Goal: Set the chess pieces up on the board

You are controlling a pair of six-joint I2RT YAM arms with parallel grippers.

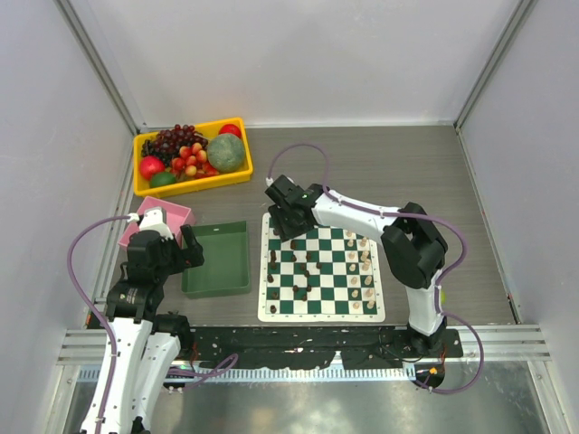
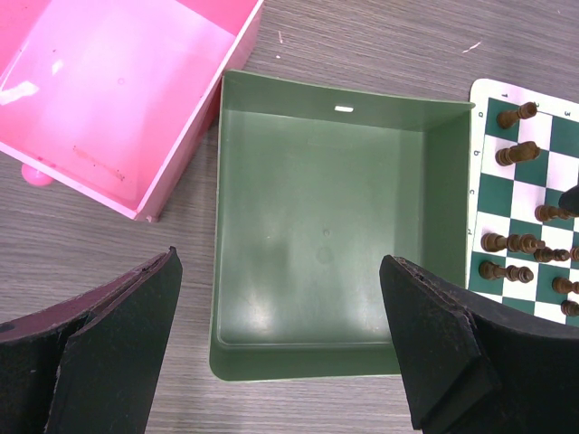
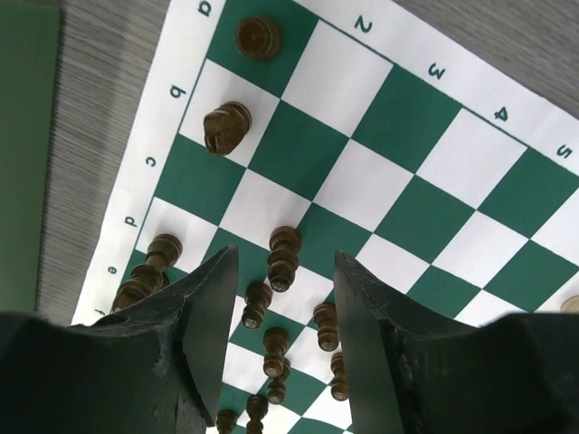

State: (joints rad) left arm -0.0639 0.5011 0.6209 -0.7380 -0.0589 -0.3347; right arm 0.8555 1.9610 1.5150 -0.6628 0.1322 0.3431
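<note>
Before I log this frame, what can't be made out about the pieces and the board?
- Top view: the right claw and its arm cover the far-left corner of the green-and-white checked board; squares beneath are hidden.
- Top view: the dark brown chess pieces and cream chess pieces are too small to tell their types.
- Right wrist view: the claw's fingers block some dark pieces.

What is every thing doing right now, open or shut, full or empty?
Left end effector, open, holding nothing.
Right end effector, open, holding nothing.
Green tray, empty.
Pink box, empty where visible.
Yellow bin, filled with fruit.
Board, lying flat.
Dark pieces, scattered on the board's left half.
Cream pieces, lined along its right side.
</note>
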